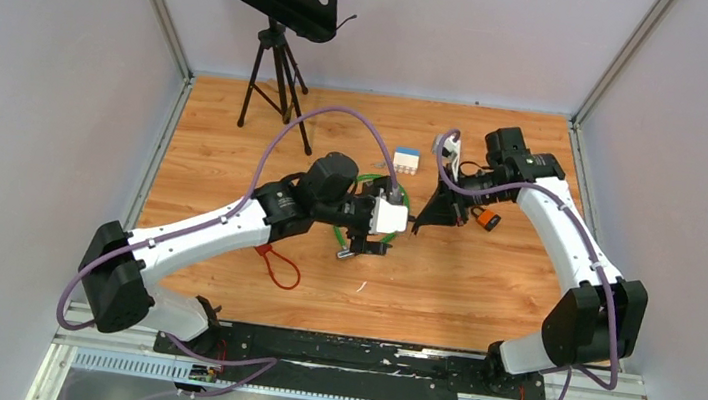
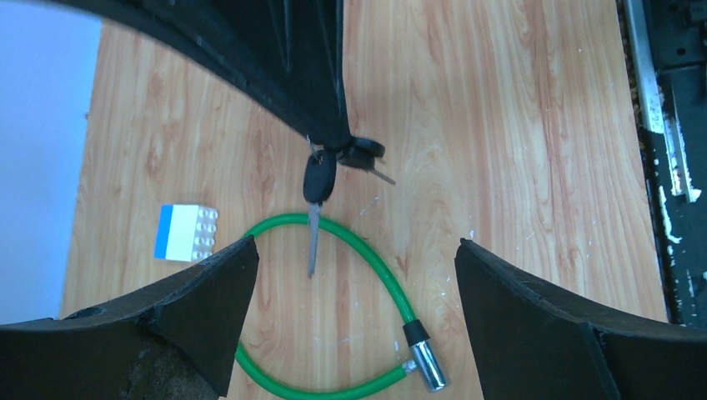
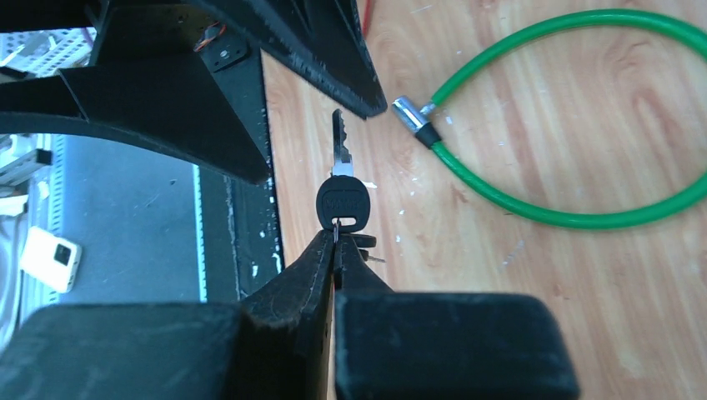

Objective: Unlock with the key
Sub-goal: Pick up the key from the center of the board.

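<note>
A green cable lock lies looped on the wooden table, its silver lock cylinder at one end. My left gripper hovers above the loop, wide open and empty, its fingers on either side of it. My right gripper is shut on the ring of a black-headed key. The key's blade sticks out from the fingertips, above the table and short of the lock cylinder. In the left wrist view the key hangs over the cable, with a second small key beside it. From above, the two grippers are close together.
A white and blue toy block sits behind the lock. A small orange object lies under the right arm, and a red cord loop lies by the left arm. A tripod stands at the back left.
</note>
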{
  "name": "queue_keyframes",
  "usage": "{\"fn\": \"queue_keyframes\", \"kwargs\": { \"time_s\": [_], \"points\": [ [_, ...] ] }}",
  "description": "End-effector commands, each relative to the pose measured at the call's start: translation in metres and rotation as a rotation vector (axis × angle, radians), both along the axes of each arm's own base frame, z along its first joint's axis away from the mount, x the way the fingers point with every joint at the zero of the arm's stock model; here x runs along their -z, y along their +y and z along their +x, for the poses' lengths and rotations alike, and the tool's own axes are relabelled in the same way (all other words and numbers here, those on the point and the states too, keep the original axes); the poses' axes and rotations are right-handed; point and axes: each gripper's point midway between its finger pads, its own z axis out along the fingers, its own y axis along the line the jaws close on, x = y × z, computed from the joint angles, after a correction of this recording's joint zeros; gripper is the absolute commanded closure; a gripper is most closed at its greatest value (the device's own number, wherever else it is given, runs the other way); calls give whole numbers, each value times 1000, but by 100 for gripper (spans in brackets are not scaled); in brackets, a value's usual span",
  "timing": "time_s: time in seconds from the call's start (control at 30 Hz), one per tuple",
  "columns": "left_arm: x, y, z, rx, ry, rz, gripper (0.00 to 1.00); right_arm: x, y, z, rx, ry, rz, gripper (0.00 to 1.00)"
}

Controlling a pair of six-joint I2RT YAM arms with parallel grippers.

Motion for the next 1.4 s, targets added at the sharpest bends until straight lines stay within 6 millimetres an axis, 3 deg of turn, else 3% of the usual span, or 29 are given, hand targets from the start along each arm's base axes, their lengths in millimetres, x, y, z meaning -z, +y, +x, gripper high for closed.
{"fn": "queue_keyframes", "kwargs": {
  "time_s": [0.0, 0.2, 0.77, 1.37],
  "points": [
    [-19, -1, 4, 16, -180, 1, 6, -8, 11, -20, -85, 10, 94, 100],
    [-12, -3, 3, 21, -225, 33, 12, -1, 15, -31, -115, 37, 99, 100],
    [16, -9, 4, 51, -231, 156, 46, 4, 16, -34, -124, 53, 97, 100],
    [5, -16, 8, 25, -247, 131, 58, 10, 16, -32, -126, 68, 89, 100]
  ]
}}
